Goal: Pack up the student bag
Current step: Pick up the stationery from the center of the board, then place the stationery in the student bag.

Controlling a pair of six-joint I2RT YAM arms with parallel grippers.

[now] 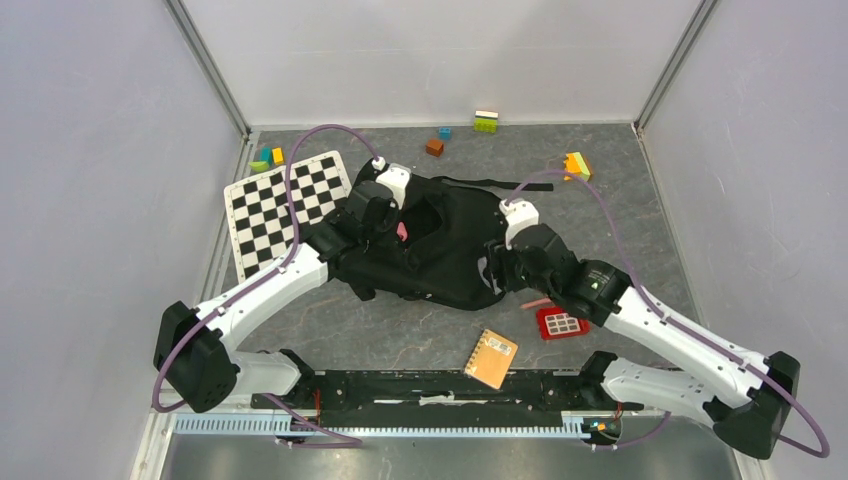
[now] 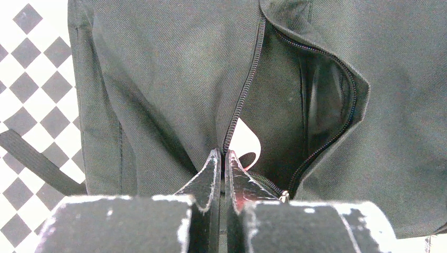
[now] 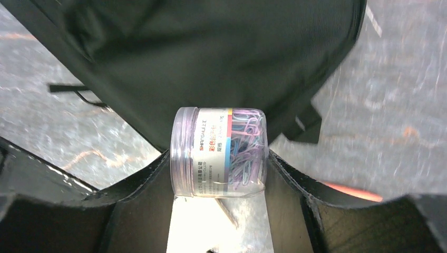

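The student bag [image 1: 450,250], a large black backpack, lies flat in the middle of the table with a zipped pocket gaping open [image 2: 316,105]. My left gripper [image 1: 395,226] is shut on the bag's fabric at the zipper edge [image 2: 225,158], at the near end of the opening. A white and pink object [image 2: 246,141] shows inside the pocket just beyond the fingertips. My right gripper [image 1: 493,268] is at the bag's right edge, shut on a clear jar of coloured paper clips [image 3: 219,153] held on its side between the fingers. The bag's edge [image 3: 211,52] lies just beyond the jar.
An orange notebook [image 1: 491,358], a red calculator [image 1: 561,323] and an orange-red pen [image 1: 536,302] lie near the front right. A checkerboard sheet [image 1: 285,210] lies under the bag's left side. Toy blocks [image 1: 486,121] [image 1: 577,165] [image 1: 266,157] sit along the back.
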